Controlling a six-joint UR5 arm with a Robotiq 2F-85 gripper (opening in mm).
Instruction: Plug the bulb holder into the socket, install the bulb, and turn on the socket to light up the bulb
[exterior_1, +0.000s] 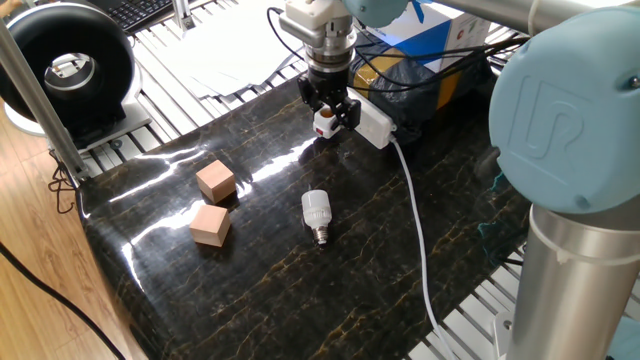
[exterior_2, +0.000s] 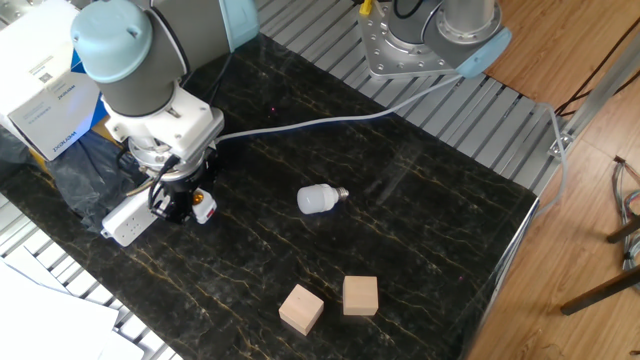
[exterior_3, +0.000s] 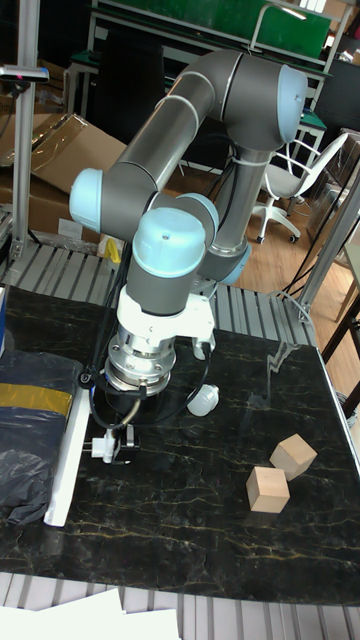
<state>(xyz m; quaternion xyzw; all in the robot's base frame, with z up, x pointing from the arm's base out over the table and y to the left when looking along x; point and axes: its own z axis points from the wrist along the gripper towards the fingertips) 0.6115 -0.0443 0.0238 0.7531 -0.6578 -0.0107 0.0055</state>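
One bulb holder (exterior_1: 322, 122), one socket (exterior_1: 370, 122), one bulb (exterior_1: 316, 215) and two wooden blocks (exterior_1: 215, 181) (exterior_1: 210, 224) are counted on the dark worktop (exterior_1: 300, 290). The bulb holder is pinched in the pincer (exterior_1: 327, 112), orange opening upward, right at the socket's end near the worktop's back edge; whether it is seated cannot be told. The bulb is laid on its side mid-worktop, well apart from blocks and socket, with the socket's cable (exterior_1: 418, 230) run toward the front edge and open surface left around the bulb.
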